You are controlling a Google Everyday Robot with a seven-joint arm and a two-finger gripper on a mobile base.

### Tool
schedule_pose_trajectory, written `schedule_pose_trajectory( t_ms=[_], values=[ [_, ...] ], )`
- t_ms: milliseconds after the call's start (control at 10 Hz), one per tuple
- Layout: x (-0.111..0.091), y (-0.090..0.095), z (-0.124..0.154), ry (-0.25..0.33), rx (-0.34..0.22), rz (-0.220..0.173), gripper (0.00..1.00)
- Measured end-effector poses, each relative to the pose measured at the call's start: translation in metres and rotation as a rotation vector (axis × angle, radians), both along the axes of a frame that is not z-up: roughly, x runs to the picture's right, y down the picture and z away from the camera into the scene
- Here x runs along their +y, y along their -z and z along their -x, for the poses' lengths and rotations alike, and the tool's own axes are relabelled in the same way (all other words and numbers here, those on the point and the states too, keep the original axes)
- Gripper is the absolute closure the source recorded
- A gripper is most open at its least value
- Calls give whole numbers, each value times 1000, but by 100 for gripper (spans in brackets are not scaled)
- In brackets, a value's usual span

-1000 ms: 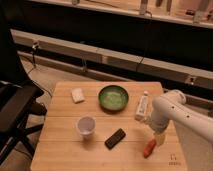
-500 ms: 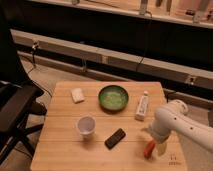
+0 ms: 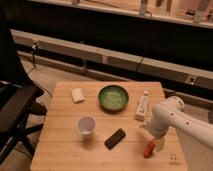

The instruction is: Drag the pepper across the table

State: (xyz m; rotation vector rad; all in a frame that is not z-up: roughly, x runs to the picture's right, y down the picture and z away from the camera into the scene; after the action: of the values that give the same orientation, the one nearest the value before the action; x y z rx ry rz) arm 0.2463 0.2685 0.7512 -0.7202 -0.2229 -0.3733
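Note:
The pepper [image 3: 148, 148] is a small red-orange chili lying on the table [image 3: 65, 145] near its front right corner. My gripper [image 3: 157, 145] hangs from the white arm [image 3: 172, 120] and reaches down right beside the pepper, at its right side, still open and a little above it. The arm covers part of the gripper.
A green bowl [image 3: 113, 97] stands at the table's middle back, a white tube [image 3: 142, 107] to its right, a white block [image 3: 77, 95] at back left, a clear cup [image 3: 86, 126] and a black phone [image 3: 115, 138] in front. A black chair [image 3: 12, 110] stands left. A dark logo mark [image 3: 173, 158] is at the front right corner.
The arm has hardly moved, and the gripper is still beside the pepper. The pepper has stayed about where it was.

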Motion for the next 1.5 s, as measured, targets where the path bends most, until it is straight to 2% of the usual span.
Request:
schedule_pose_trajectory(
  t_ms=[500,700,800,1000,1400,1500],
  values=[
    [20,-15,-6,-8,28,26,20],
    [33,-22,-13,-42,30,50,22],
    [39,-25,-17,-59,25,61,29],
    [46,-28,-18,-78,15,73,51],
    [42,-24,-15,-74,9,78,91],
    [42,-23,-17,-75,11,78,97]
  ],
)
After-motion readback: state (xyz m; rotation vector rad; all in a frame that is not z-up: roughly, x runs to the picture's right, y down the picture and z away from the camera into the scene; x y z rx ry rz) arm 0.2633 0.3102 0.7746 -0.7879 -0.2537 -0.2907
